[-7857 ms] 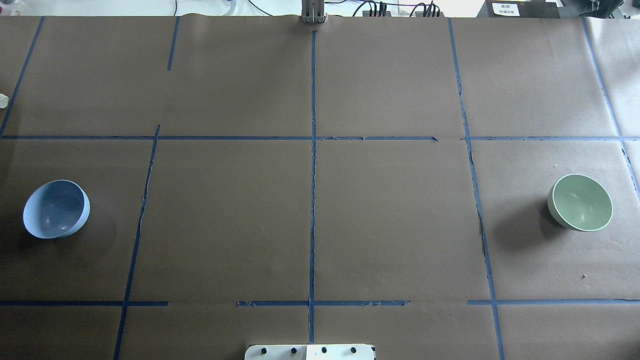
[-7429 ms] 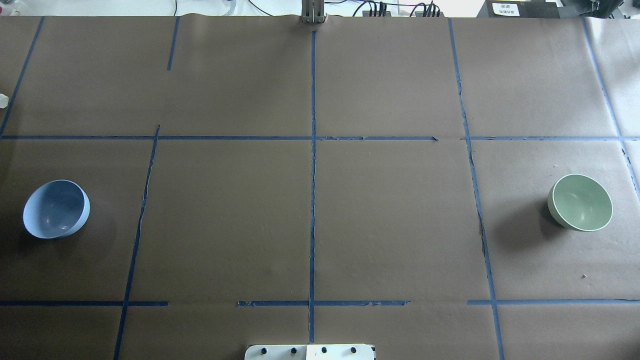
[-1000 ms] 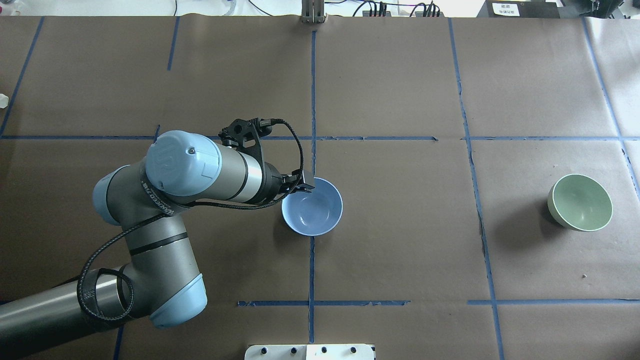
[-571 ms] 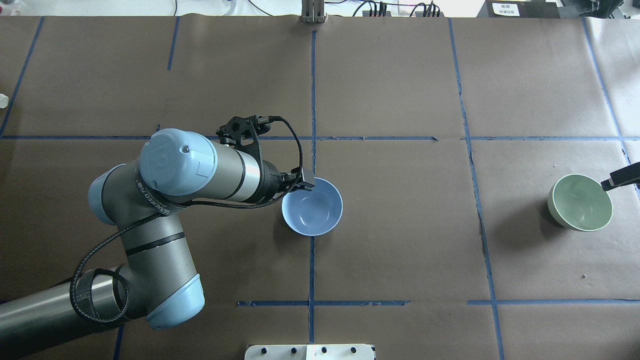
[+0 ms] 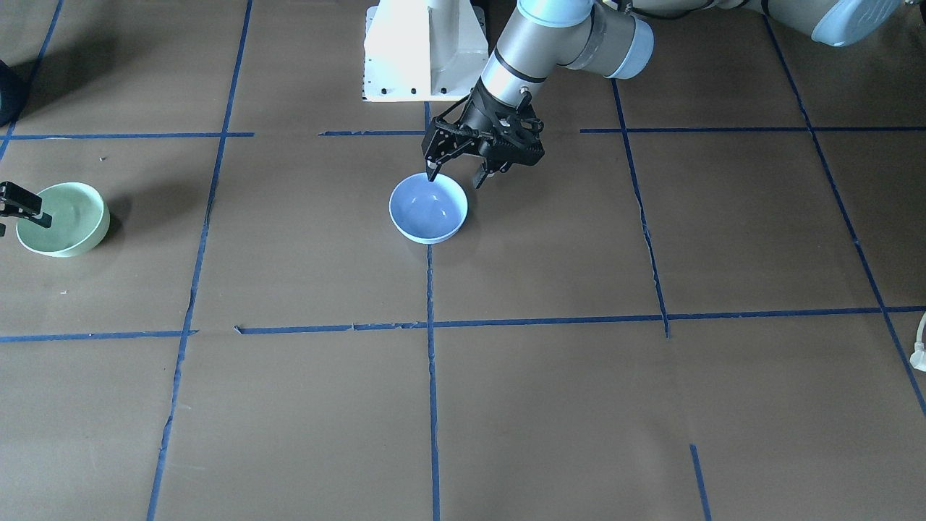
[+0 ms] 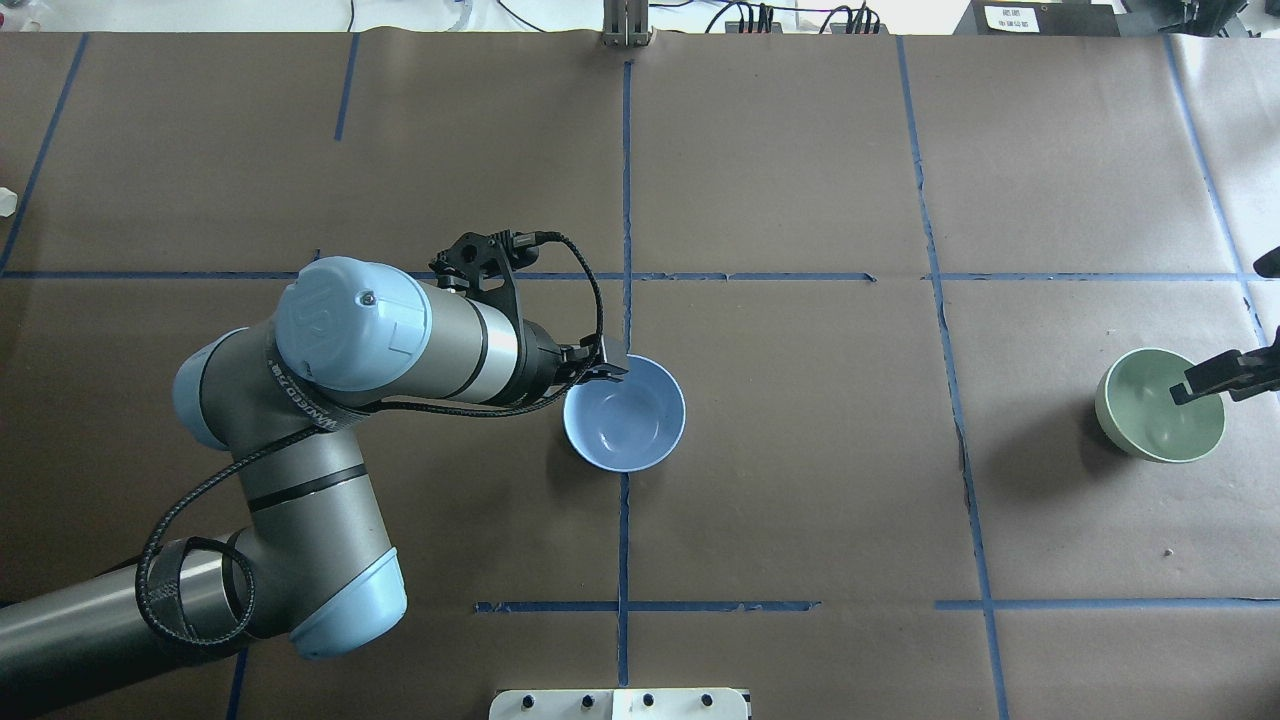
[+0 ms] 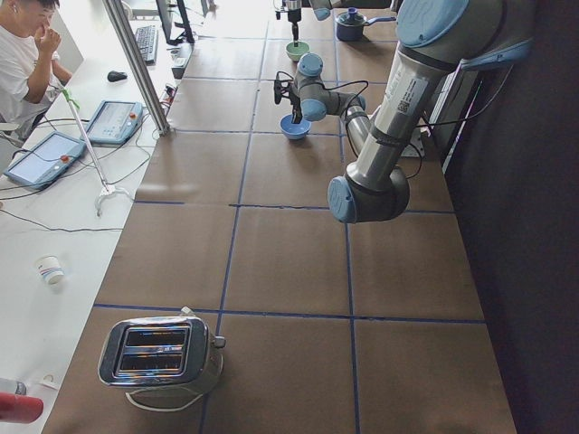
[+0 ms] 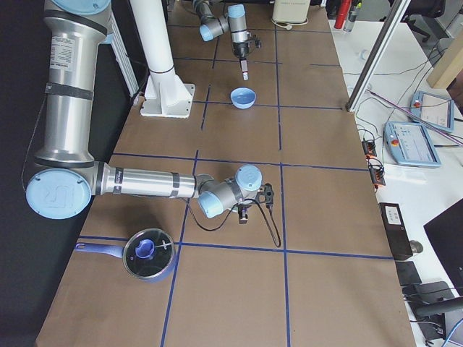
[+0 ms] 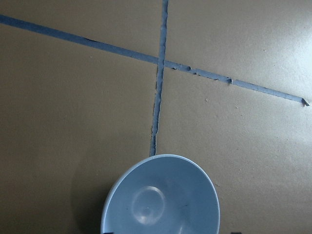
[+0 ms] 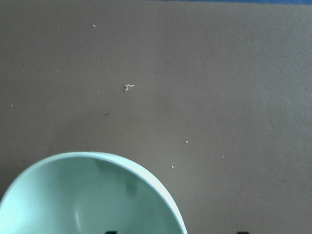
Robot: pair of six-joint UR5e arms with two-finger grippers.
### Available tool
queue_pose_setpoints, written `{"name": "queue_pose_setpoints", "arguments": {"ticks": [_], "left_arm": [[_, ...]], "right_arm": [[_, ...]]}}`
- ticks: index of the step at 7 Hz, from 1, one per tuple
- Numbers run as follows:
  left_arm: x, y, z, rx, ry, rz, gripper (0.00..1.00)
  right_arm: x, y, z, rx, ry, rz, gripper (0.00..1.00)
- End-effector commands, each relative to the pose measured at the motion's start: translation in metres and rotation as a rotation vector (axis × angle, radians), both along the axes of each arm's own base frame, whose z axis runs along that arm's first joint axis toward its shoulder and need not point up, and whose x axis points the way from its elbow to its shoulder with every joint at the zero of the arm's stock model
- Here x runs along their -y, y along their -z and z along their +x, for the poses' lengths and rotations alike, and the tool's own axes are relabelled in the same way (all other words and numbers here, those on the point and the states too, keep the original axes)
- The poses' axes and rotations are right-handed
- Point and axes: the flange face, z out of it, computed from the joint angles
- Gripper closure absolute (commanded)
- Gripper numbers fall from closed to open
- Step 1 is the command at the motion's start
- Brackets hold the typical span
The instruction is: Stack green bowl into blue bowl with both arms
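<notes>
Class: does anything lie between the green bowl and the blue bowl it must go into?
Nothing visible; only taped brown paper separates the green bowl and blue bowl. The left gripper hangs at the blue bowl's far rim.

- The blue bowl (image 6: 624, 413), pale periwinkle, is seated upright on the tape line (image 6: 623, 530) at the centre of the table (image 6: 800, 480).
- The green bowl (image 6: 1150, 420), pale mint, is seated upright near the right end.

Left claw (image 5: 456, 177) hangs downward, fingers spread; right claw (image 10: 174, 231) points down, fingers spread too.
</notes>
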Motion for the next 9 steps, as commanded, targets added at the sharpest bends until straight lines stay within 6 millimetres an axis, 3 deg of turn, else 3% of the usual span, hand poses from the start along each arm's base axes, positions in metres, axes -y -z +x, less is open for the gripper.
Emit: {"name": "queue_pose_setpoints", "arguments": {"ticks": [1,3,4,5,6,7,8,9], "left_arm": [[0.003,0.005,-0.008,-0.011,0.010,0.006,0.16],[0.004,0.015,-0.021,-0.034,0.021,0.018,0.16],[0.009,0.028,-0.043,-0.066,0.044,0.036,0.11],[0.001,0.018,-0.087,-0.082,0.065,0.047,0.11],[-0.003,0.009,-0.131,-0.095,0.092,0.057,0.11],[0.006,-0.009,-0.163,-0.085,0.080,0.024,0.11],[0.019,-0.018,-0.188,-0.084,0.072,-0.003,0.11],[0.026,-0.023,-0.198,-0.078,0.085,-0.011,0.11]], "right_arm": [[0.000,-0.007,-0.007,-0.007,0.013,-0.009,0.99],[0.001,-0.002,-0.008,0.002,0.013,-0.006,1.00],[0.009,0.057,-0.013,0.060,-0.023,0.028,1.00],[0.043,0.144,-0.041,0.175,-0.060,0.018,1.00],[0.065,0.231,-0.100,0.265,-0.105,-0.127,1.00],[0.073,0.319,-0.172,0.313,-0.164,-0.209,1.00],[0.057,0.379,-0.228,0.348,-0.202,-0.230,1.00],[0.030,0.415,-0.283,0.364,-0.208,-0.245,1.00]]}}
